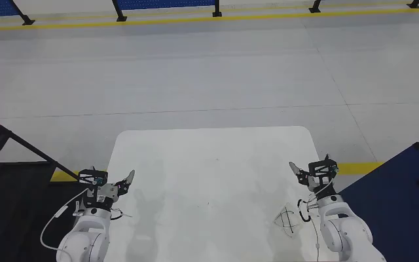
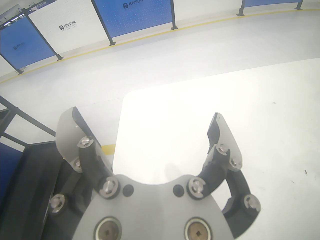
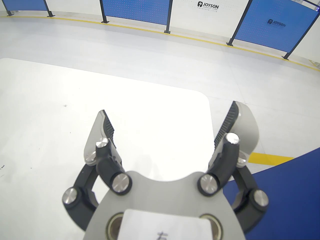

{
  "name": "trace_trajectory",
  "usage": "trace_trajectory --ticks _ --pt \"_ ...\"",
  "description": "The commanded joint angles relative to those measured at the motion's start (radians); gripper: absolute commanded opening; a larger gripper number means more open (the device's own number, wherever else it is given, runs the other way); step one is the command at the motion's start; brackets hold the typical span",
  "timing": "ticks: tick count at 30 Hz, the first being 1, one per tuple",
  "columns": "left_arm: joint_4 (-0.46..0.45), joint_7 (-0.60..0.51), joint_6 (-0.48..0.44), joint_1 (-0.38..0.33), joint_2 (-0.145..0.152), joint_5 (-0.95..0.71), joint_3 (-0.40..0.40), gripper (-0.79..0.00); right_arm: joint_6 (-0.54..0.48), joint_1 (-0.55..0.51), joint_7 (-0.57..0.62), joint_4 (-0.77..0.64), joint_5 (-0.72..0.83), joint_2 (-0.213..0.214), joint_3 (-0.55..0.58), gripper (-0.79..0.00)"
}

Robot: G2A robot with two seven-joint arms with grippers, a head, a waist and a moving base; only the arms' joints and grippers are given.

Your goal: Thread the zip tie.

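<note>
Over near corners of table (image 1: 209, 164) | left gripper (image 2: 145, 113): fingers wide apart, empty | right gripper (image 3: 168, 109): likewise, pointing forward

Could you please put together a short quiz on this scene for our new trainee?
1. True or false: the left gripper is shut on a zip tie.
2. Multiple choice: where is the right gripper relative to the white table? A) over its middle B) by its right-hand edge C) beyond its far edge
3. Fill in: the thin looped strand on the table lies nearest the ___ arm.

Key
1. False: it is open and holds nothing.
2. B.
3. Right.
</note>
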Motion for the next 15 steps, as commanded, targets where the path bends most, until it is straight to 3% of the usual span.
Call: trace_trajectory --ticks 1,8,12,15 --pt "0.0 0.0 0.0 0.0 0.0 0.0 0.0 0.0 0.0 0.0 0.0 0.0 0.0 0.0 0.0 -0.001" --pt "0.0 0.0 0.0 0.0 0.0 0.0 0.0 0.0 -0.013 0.001 -0.004 -0.01 -0.021 0.001 0.003 0.0" --pt "0.0 0.0 0.0 0.0 0.0 0.0 0.0 0.0 -0.119 -0.013 0.072 -0.041 -0.062 0.011 0.029 0.0" --pt "0.0 0.0 0.0 0.0 0.0 0.0 0.0 0.0 -0.263 -0.026 0.222 -0.079 -0.078 0.023 0.059 0.0"
